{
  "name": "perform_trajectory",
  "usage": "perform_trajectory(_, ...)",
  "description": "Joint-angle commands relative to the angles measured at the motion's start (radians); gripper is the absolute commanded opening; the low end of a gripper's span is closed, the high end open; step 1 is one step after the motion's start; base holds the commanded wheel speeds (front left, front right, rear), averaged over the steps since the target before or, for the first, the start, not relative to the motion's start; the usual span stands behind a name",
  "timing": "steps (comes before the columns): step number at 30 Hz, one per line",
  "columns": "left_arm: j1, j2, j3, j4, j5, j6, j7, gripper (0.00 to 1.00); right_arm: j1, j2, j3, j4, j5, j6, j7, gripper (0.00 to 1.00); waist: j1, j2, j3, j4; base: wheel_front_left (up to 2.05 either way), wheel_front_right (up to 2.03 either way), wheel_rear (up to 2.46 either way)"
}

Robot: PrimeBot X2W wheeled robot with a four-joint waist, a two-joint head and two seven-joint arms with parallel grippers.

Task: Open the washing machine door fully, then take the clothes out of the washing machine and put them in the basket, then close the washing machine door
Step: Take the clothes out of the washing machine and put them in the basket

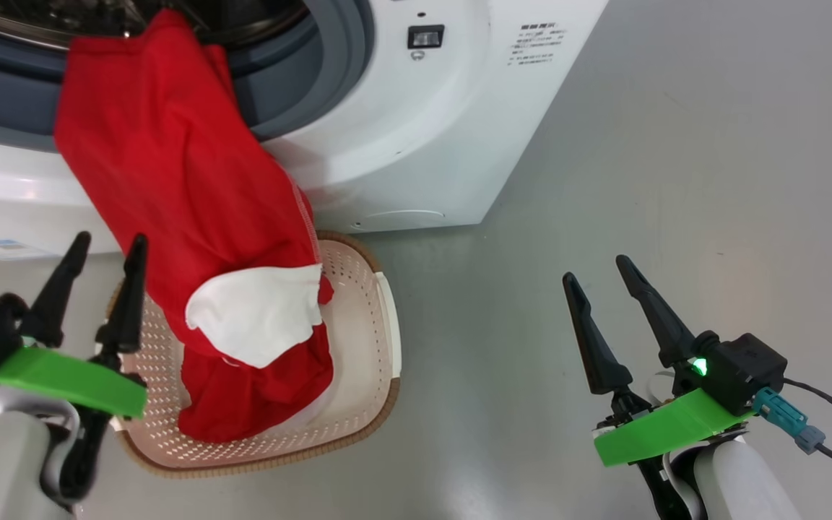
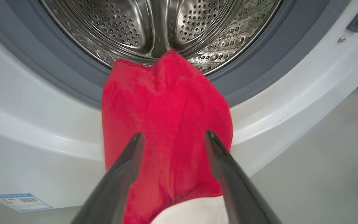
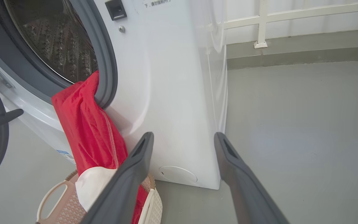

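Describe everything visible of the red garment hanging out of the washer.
The red garment is soft matte fabric with a white panel low down and a pale stitched seam. Its top lies at the lip of the steel drum; it drapes over the grey rubber ring and white front, its bunched lower end resting in the basket. The open left gripper is beside it, not gripping.

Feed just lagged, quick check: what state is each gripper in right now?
Left gripper: open, holding nothing.
Right gripper: open, holding nothing.

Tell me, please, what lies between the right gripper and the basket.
Bare grey floor lies between the right gripper and the basket, as the head view shows.
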Motion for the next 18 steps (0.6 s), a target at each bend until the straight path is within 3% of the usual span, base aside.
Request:
perform_trajectory(1,-0.043,0.055,0.024,0.012,-0.016,-0.003,-0.001,1.00,-0.010,0.007,0.025,-0.026,-0.001,0.002,-0.005,1.00,0.0000,0.0000,0.009,-0.007,0.00,0.00,0.00)
perform_trajectory(18,-0.354,0.111,-0.272,0.420,-0.224,-0.003,-0.014,1.00,-0.048,0.007,0.038,-0.040,0.005,0.002,-0.005,1.00,0.0000,0.0000,0.081,-0.036,0.00,0.00,0.00)
